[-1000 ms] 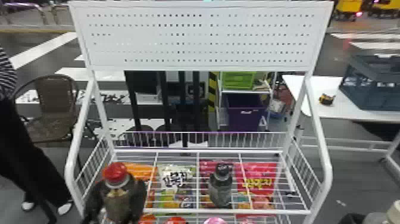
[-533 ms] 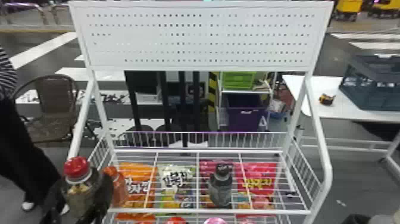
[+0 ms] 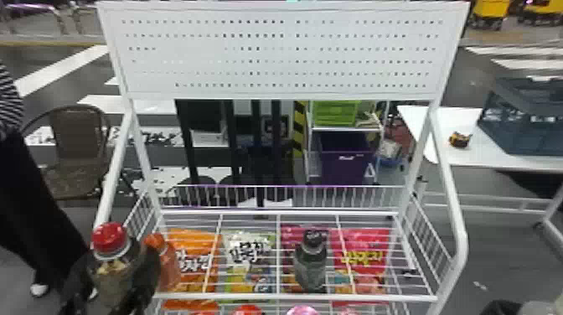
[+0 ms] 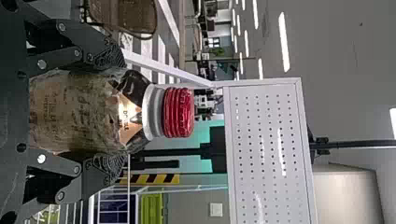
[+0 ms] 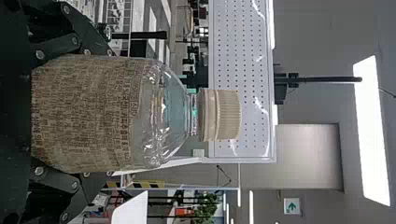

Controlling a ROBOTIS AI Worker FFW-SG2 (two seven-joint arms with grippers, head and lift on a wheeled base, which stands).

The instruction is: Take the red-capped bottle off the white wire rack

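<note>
"From the head view, where is the bottle we want?"

"The red-capped bottle (image 3: 109, 260) is upright in the left tool (image 3: 113, 274), by the left front corner of the white wire rack (image 3: 293, 297). I can't see its base, so I'd not swear it is fully clear"

"What would you watch there?"

"The orange-capped bottle (image 3: 167, 262) just beside it, and the slanting side post (image 3: 113, 167). I'd draw the load back towards the robot first, and swing it only once base and knuckles are well past both. The dark-capped bottle (image 3: 311, 268) stands farther along the shelf and should be no bother"

"And the left wrist view?"

"Both fingers are clamped on the body, one on each side, with the red cap (image 4: 179, 112) standing free beyond them. The wrapping looks loose, so keep the squeeze steady, the wrist level and the pace gentle, or it may slip or turn"

"Right wrist view?"

"The right tool (image 5: 109, 112) is closed round a pale-capped bottle (image 5: 140, 114). Best to keep that arm quiet and out of the way while the left finishes, then check the red-capped one hangs free before carrying it off"
</note>
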